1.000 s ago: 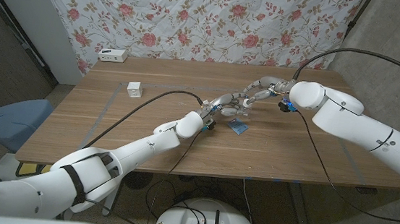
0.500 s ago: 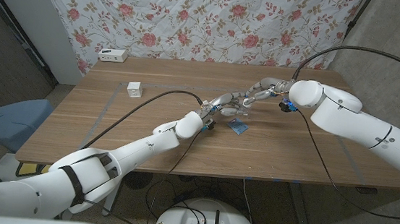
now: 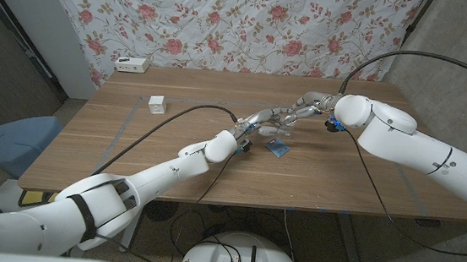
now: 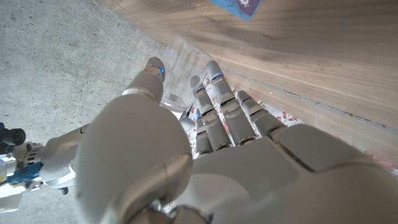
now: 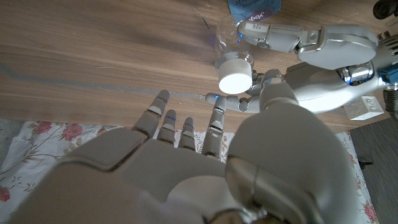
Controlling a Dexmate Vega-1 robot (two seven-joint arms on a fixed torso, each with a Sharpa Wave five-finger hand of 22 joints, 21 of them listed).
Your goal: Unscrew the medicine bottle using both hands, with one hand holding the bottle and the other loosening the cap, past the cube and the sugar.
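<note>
The medicine bottle (image 5: 231,43) is clear with a white cap (image 5: 236,81). My left hand (image 3: 255,124) holds it above the table's middle, fingers (image 4: 217,106) wrapped around the clear body (image 4: 180,62). My right hand (image 3: 308,104) reaches in from the right with fingers spread. In the right wrist view the cap sits just beyond that hand (image 5: 186,162), between its thumb and nearest finger, with no plain contact. The blue sugar packet (image 3: 278,149) lies flat on the table just below the hands. The white cube (image 3: 157,104) stands far off to the left.
The wooden table (image 3: 172,159) holds a white box (image 3: 129,63) at its back left edge. A black cable (image 3: 175,117) trails over the table along my left arm. A flowered cloth (image 3: 226,20) hangs behind the table.
My right forearm and elbow have edged slightly to the left. Both hands and the bottle stay where they were.
</note>
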